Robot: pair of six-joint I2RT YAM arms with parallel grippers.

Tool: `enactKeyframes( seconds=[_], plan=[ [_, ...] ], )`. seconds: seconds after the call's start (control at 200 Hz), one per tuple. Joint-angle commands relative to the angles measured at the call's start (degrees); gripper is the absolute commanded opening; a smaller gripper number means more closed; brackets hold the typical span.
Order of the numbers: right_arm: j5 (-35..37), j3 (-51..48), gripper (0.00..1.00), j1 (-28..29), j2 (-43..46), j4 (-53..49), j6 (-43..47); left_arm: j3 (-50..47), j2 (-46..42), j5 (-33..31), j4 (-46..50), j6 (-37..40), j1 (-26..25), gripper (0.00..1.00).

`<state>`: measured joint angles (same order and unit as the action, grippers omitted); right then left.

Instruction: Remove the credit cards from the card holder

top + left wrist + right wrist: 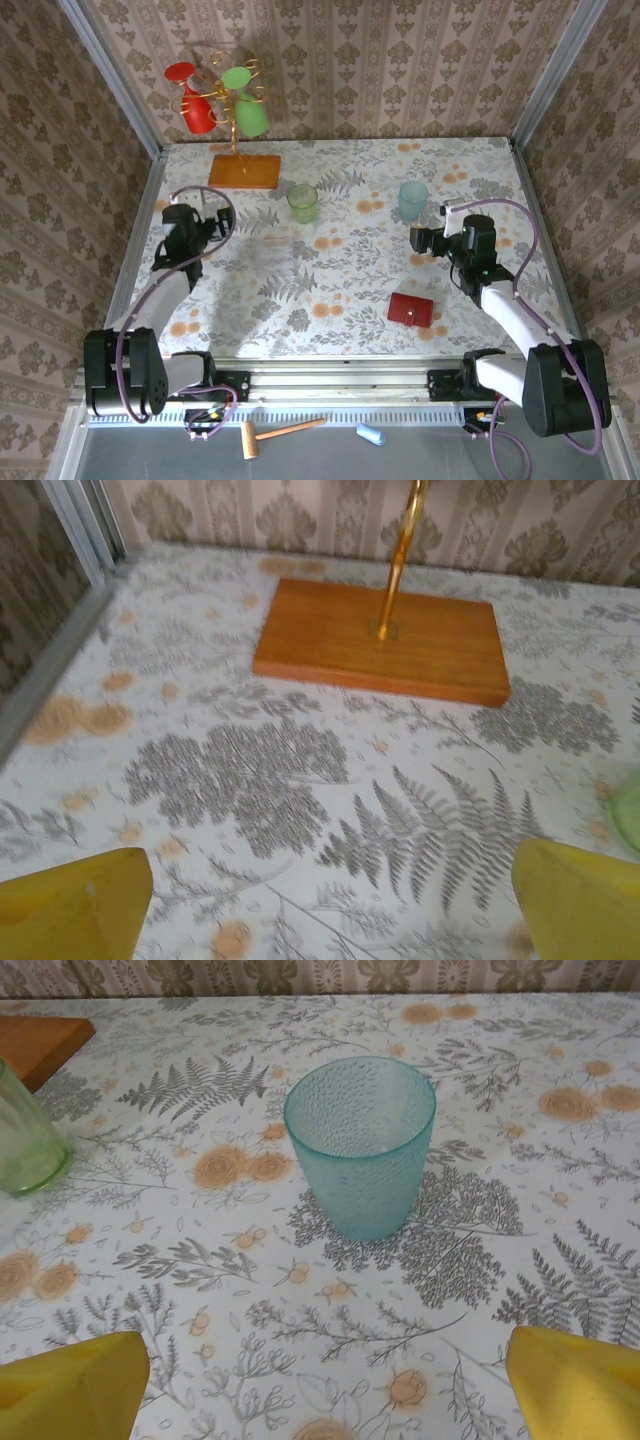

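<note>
The card holder [412,309] is a small red wallet with a snap tab. It lies folded shut on the table at the front right, so the credit cards are hidden. My right gripper [421,240] hovers behind the holder and apart from it. Its yellow fingertips [575,1385] stand wide open with bare tablecloth between them, and the gripper [325,1390] faces a teal cup [362,1150]. My left gripper [214,227] is far from the holder on the left side. It is open too [330,910], its fingertips [75,905] over the cloth, holding nothing.
An orange wooden base [385,640] with a brass stem carries red and green cups [215,100] at the back left. A green cup [302,203] and the teal cup [413,199] stand mid-table. Patterned walls close in three sides.
</note>
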<state>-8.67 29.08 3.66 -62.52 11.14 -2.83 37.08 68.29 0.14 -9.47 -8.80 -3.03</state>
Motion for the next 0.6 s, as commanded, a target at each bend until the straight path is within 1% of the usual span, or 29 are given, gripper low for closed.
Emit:
enactKeyframes(
  seconds=[0.0,0.065,0.135,0.175,0.29,0.375,0.485,0.54,0.595],
  plan=[
    [2.3,3.7,0.91,0.3,2.2,-8.6,-4.7,4.8,0.6,3.6,15.0,-4.3,-1.0,0.89],
    [2.4,5.8,0.89,0.5,2.1,-12.6,-6.9,7.1,1.4,5.5,18.9,-5.0,-1.6,0.85],
    [2.4,7.7,0.87,0.5,1.8,-16.1,-8.6,9.1,2.6,6.3,22.2,-5.7,-3.0,0.84],
    [2.1,8.2,0.86,0.6,1.7,-17.1,-9.1,10.5,3.3,6.8,24.2,-5.6,-4.0,0.83],
    [1.0,9.0,0.78,0.6,1.4,-19.2,-9.3,15.2,6.6,6.7,30.9,-5.7,-7.0,0.80],
    [0.5,9.5,0.78,0.6,1.2,-20.3,-9.1,18.1,8.8,6.7,34.6,-6.6,-8.8,0.78],
    [0.4,9.4,0.77,0.6,1.4,-20.8,-9.0,20.2,10.8,7.8,36.9,-8.8,-9.9,0.69],
    [0.6,9.2,0.77,0.6,1.5,-20.8,-8.9,21.1,11.7,8.5,37.6,-9.6,-10.2,0.62],
    [0.7,9.2,0.77,0.6,1.5,-21.1,-8.7,22.3,12.7,8.9,38.9,-10.0,-10.5,0.57]
  ],
)
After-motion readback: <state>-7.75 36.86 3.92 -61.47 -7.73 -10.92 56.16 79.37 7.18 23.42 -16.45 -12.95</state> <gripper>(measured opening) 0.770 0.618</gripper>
